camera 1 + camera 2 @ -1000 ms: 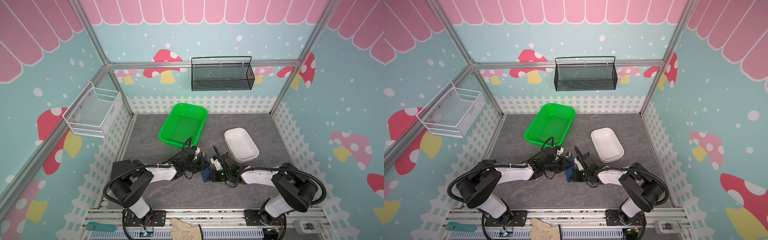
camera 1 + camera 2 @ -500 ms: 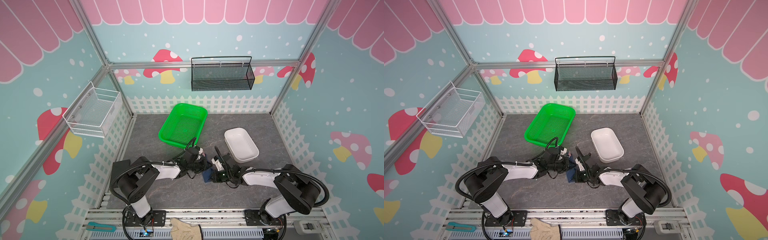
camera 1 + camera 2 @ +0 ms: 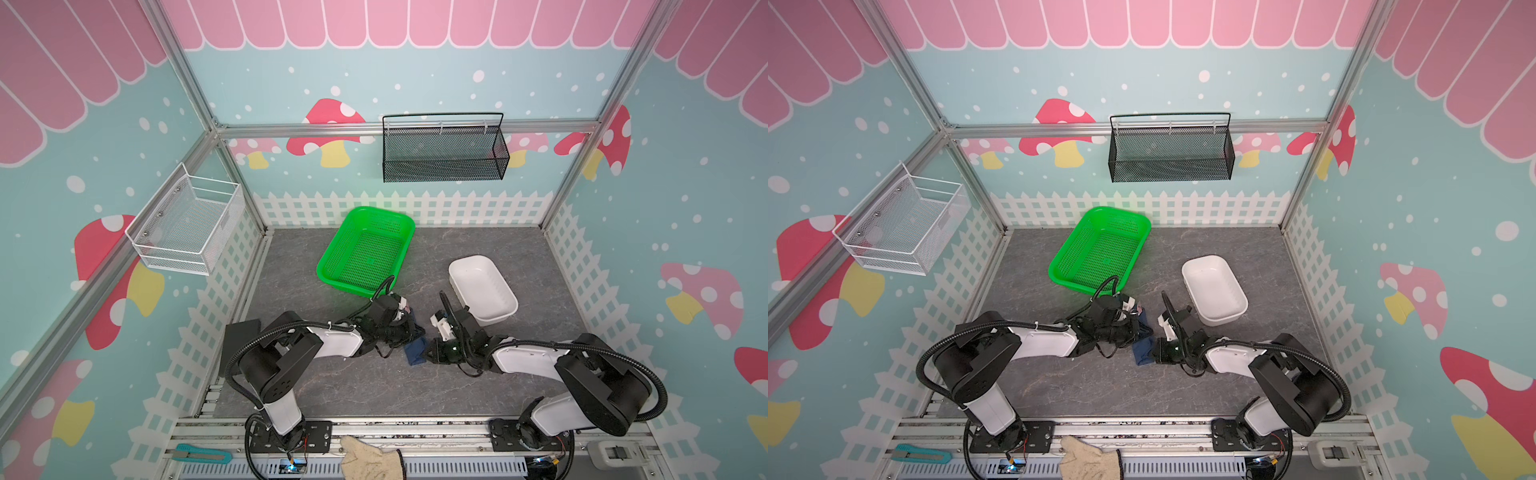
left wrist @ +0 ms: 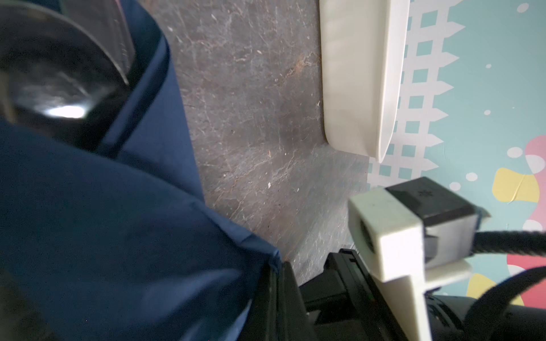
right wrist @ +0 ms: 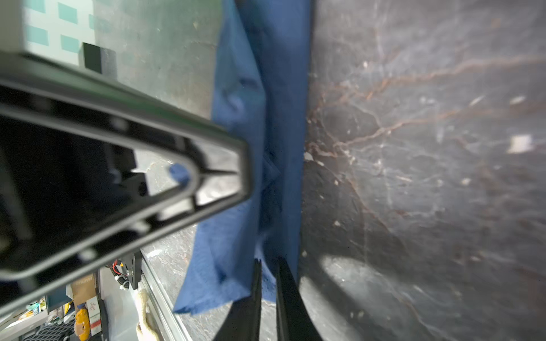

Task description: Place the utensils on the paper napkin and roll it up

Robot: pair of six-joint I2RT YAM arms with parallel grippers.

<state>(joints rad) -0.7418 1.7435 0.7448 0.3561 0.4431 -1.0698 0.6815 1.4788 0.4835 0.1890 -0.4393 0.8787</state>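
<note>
Napkin [image 5: 227, 251] edge in right fingers [image 5: 247, 298].

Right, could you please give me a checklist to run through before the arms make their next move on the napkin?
1. The utensils wrapped in the paper napkin: cannot tell; both show only in part.
2. The right gripper pinching the napkin's edge: not ok, part open by the blue paper.
3. The left gripper shut at the napkin's other end: ok; whether it grips paper, cannot tell.
4. Roll tight: not ok; the wrist views show loose, open folds.
5. The white tub and green basket apart from the napkin: ok.
</note>
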